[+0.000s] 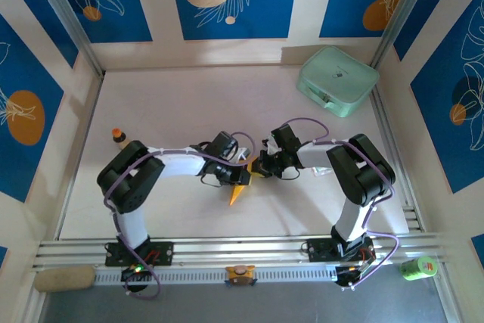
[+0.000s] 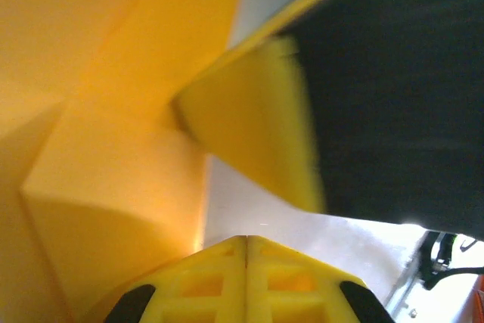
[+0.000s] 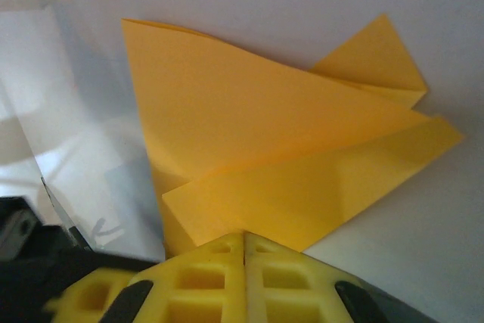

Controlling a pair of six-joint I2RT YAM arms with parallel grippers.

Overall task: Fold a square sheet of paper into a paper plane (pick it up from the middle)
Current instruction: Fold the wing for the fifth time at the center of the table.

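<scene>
One sheet of paper [image 1: 239, 191] is seen, thin, matte and orange-yellow, creased into overlapping triangular flaps with crisp straight edges and a pointed tip aimed at the near edge. It is placed at the middle of the surface [image 1: 189, 104], between the two hands. In the right wrist view the paper [image 3: 265, 134] is spread against the white surface, and its lower flap is pinched by the right hand [image 3: 243, 243], whose ribbed yellow fingers are pressed together on it. In the left wrist view the left hand [image 2: 246, 251] is pressed together as well; whether the paper [image 2: 91, 111] is caught in it cannot be told.

The surface is plain, white and smooth, edged by aluminium rails. It is enclosed by pale walls hung with blue panels printed with white leaf outlines and orange and cream discs.

Two white-and-black arms are counted, their hands [image 1: 243, 175] [image 1: 255, 169] almost touching. One mint-green rounded case [image 1: 337, 81] is set at the far right, and one small brown, orange-capped bottle [image 1: 119, 136] at the left.
</scene>
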